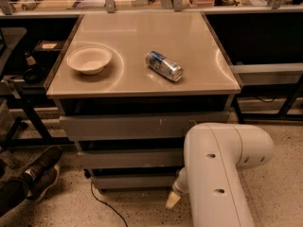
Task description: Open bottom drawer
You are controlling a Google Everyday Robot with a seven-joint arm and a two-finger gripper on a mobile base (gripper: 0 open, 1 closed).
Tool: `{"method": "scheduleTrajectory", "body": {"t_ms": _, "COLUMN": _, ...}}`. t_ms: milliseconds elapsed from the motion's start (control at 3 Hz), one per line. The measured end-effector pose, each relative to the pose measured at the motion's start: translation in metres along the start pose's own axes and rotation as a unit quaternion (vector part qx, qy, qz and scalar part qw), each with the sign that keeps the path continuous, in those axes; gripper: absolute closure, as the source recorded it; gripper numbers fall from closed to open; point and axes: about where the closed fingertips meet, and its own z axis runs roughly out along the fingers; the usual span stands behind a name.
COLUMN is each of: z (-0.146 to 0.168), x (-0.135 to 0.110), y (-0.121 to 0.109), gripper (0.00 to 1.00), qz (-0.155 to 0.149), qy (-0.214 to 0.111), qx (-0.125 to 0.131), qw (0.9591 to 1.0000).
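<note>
The bottom drawer (132, 181) is the lowest and narrowest plain grey front of the cabinet, just above the floor; it looks closed. The mid drawer front (130, 158) and the top front (142, 126) with white scratch marks sit above it. My white arm (222, 169) fills the lower right. My gripper (173, 200) shows as a pale tip hanging below the arm, just below the bottom drawer's right part, close to the floor.
A white bowl (89, 59) and a lying can (164, 65) rest on the cabinet's beige top (142, 32). A black cable (102, 202) runs across the floor. Dark shoes (33, 171) lie at left. Black shelving frames stand on both sides.
</note>
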Motion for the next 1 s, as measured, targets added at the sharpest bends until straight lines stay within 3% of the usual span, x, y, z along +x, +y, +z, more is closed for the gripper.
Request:
{"method": "scheduleTrajectory", "body": {"t_ms": 333, "z": 0.008, "x": -0.002, "y": -0.012, "gripper": 0.00, "qz": -0.007, "qy": -0.001, "qx": 0.008, "qw": 0.9999}}
{"method": "scheduleTrajectory", "body": {"t_ms": 1000, "z": 0.040, "x": 0.004, "y": 0.003, "gripper": 0.00, "qz": -0.016, "qy": 0.011, "qx": -0.026, "qw": 0.9995}}
